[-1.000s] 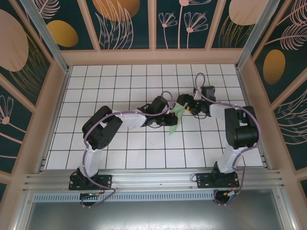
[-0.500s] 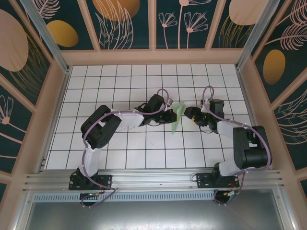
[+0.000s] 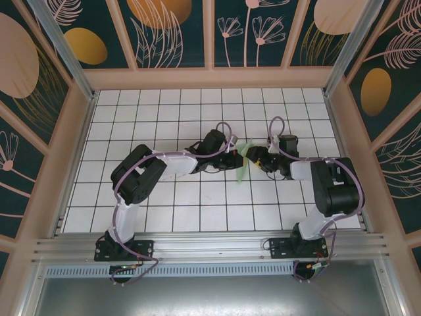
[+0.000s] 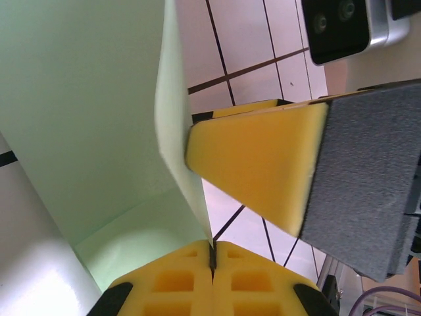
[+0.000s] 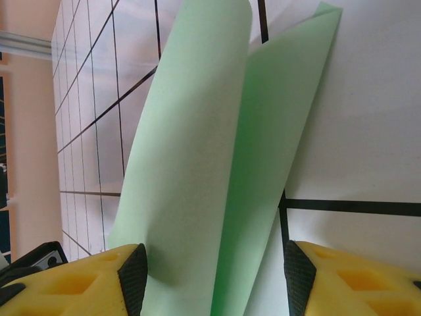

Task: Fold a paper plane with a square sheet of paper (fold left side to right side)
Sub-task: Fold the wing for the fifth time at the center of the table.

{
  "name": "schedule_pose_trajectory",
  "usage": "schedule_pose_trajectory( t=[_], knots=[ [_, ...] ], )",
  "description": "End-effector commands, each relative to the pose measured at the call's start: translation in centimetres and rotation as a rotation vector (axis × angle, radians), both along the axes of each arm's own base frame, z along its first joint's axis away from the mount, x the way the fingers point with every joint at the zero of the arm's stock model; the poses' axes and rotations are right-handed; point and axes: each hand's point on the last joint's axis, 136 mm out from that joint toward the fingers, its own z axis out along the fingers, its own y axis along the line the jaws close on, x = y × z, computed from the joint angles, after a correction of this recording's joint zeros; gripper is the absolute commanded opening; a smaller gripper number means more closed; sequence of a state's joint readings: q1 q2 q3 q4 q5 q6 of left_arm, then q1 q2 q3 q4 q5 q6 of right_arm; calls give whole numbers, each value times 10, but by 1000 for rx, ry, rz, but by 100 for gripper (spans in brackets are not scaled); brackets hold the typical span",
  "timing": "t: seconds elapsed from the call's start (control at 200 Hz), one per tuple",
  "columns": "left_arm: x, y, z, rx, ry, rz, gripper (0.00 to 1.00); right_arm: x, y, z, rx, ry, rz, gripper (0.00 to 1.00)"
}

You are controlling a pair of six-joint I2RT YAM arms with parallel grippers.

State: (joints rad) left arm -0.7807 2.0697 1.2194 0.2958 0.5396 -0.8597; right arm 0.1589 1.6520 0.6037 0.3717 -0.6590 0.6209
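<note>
Right gripper (image 3: 252,157) has moved back to the pale mint-green folded paper sheet (image 3: 244,162) near surface (image 3: 164,204) centre, jaws apart astride its 3 o'clock side; left gripper (image 3: 235,158) clamps its 9 o'clock edge.

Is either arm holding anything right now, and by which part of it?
The left gripper pinches the folded green paper at its edge, jaws shut. The right gripper straddles the paper with jaws apart, not gripping it.
</note>
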Motion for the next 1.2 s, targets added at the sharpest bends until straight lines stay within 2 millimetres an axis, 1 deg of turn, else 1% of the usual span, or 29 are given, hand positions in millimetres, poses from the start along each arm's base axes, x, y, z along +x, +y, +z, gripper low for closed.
schedule_pose_trajectory(
  t=[0.0, 0.035, 0.09, 0.12, 0.2, 0.26, 0.37, 0.45, 0.505, 0.595, 0.741, 0.921, 1.036, 1.191],
  knots=[
    [2, -1, 4, -29, -7, -3, 0, 11, 6, 7, 10, -23, -2, 60],
    [2, -2, 4, -29, -8, -5, 0, 10, 4, 3, -3, -3, -10, 60],
    [2, -2, 5, -29, -12, -4, 4, 9, 2, -4, -21, 27, -20, 59],
    [3, -1, 6, -28, -15, -3, 7, 6, 0, -8, -30, 47, -24, 59],
    [5, 1, 6, -16, -25, 5, 11, 5, -1, -13, -38, 67, -30, 58],
    [5, 4, 8, -8, -35, 9, 16, 3, -2, -17, -44, 84, -36, 58],
    [8, 10, 11, -3, -45, 24, 20, 4, -2, -19, -39, 86, -38, 58],
    [12, 19, 15, -6, -55, 52, 23, 5, -1, -18, -35, 83, -39, 57],
    [16, 26, 18, -18, -54, 68, 27, 4, -1, -18, -35, 82, -38, 57],
    [20, 31, 24, -43, -56, 73, 33, 4, -1, -19, -36, 81, -35, 57],
    [23, 29, 26, -50, -64, 64, 39, 4, -1, -19, -32, 82, -35, 57],
    [27, 22, 20, -46, -69, 37, 45, 5, 0, -19, -28, 81, -35, 57],
    [28, 17, 18, -55, -64, 14, 46, 5, 0, -18, -28, 81, -33, 57],
    [29, 14, 11, -52, -60, 2, 50, 5, 0, -18, -28, 81, -32, 57]
  ],
)
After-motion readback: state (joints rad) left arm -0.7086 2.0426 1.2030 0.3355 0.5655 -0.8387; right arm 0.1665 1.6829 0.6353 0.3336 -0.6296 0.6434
